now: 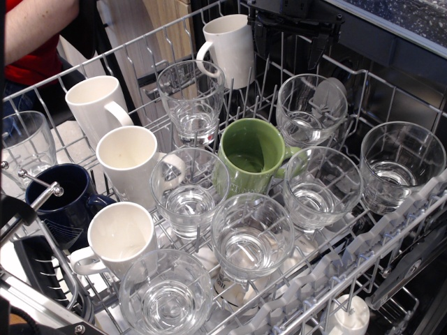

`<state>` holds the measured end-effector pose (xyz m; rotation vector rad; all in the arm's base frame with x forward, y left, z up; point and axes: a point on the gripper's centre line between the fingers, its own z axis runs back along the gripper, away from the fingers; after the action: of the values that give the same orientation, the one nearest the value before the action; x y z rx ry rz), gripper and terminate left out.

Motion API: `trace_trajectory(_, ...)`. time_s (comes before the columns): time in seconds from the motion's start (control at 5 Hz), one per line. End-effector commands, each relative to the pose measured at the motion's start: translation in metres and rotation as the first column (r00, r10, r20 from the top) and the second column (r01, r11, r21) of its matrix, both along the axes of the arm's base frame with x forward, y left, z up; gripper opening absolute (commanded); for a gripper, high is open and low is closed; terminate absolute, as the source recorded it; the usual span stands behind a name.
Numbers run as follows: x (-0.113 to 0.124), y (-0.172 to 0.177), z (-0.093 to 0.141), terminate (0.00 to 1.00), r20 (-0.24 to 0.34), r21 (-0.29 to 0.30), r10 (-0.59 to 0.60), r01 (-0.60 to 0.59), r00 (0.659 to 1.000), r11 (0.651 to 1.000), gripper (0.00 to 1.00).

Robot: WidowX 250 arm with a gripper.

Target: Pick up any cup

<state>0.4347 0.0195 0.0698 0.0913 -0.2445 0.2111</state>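
Note:
Several clear handleless cups stand upright in a wire dishwasher rack. One cup is at the back, another at the back right, one at the far right. More stand in the middle, in front and at the left edge. A black body that looks like my gripper hangs at the top, above the back of the rack and apart from every cup. Its jaws are too dark to make out.
White handled mugs stand at the back and along the left. A green mug sits in the middle, a dark blue mug at the left. A person in red is at the top left.

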Motion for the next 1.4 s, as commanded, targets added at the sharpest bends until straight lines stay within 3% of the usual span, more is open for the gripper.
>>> trace_trajectory(0.0,0.000,0.000,0.000,0.00,0.000,0.000,0.000,0.000,1.000,1.000,1.00)
trace_trajectory(0.4,0.008,0.013,-0.021,0.00,0.044,-0.034,-0.011,0.013,0.999,0.999,1.00)
trace_trajectory(0.8,0.020,0.019,-0.045,0.00,0.070,0.008,0.018,-0.018,0.997,1.000,1.00)
trace_trajectory(1.2,0.040,0.016,-0.060,0.00,0.136,0.032,0.044,-0.049,0.990,0.998,1.00)
